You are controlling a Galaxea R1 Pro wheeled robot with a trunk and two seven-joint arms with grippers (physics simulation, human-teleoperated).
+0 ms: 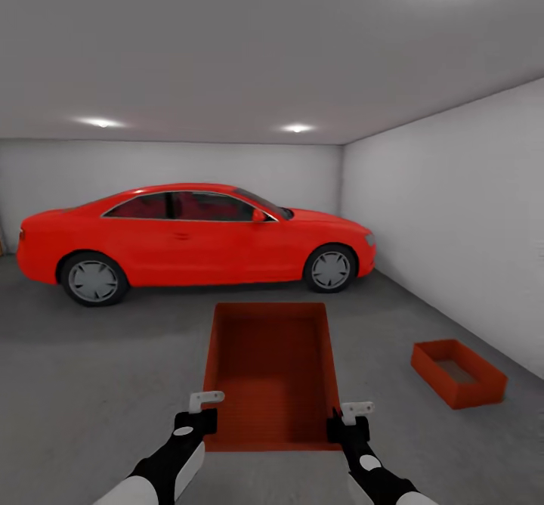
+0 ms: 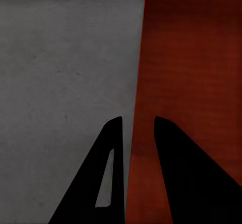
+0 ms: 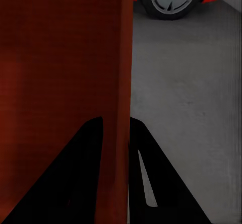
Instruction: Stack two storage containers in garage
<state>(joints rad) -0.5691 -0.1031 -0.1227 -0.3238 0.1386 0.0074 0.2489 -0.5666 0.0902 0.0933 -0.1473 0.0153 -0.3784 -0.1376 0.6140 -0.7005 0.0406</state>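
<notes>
Garage floor (image 1: pixel 91 369) w/ red car (image 1: pixel 189 237) behind: centre-frame container (image 1: pixel 272 373), empty, both grippers' jaws clamped on its side walls; 2nd container (image 1: pixel 458 373), empty, lower right.

There are two red-orange storage containers. One container (image 1: pixel 272 373) sits between the two sets of jaws, with one side wall inside each set. The other container (image 1: pixel 457 373) rests on the grey floor (image 1: pixel 91 369), well off past the right jaws.

There are two grippers, the left gripper (image 1: pixel 204 408) and the right gripper (image 1: pixel 349 418). Each one has two black fingers (image 2: pixel 108 173), so that makes four fingers.

There is one red car (image 1: pixel 196 240), far ahead of the jaws. Two of its wheels can be seen, the back wheel (image 1: pixel 93 280) and the front wheel (image 1: pixel 330 269).

Three lights (image 1: pixel 100 122) glow on the ceiling.
</notes>
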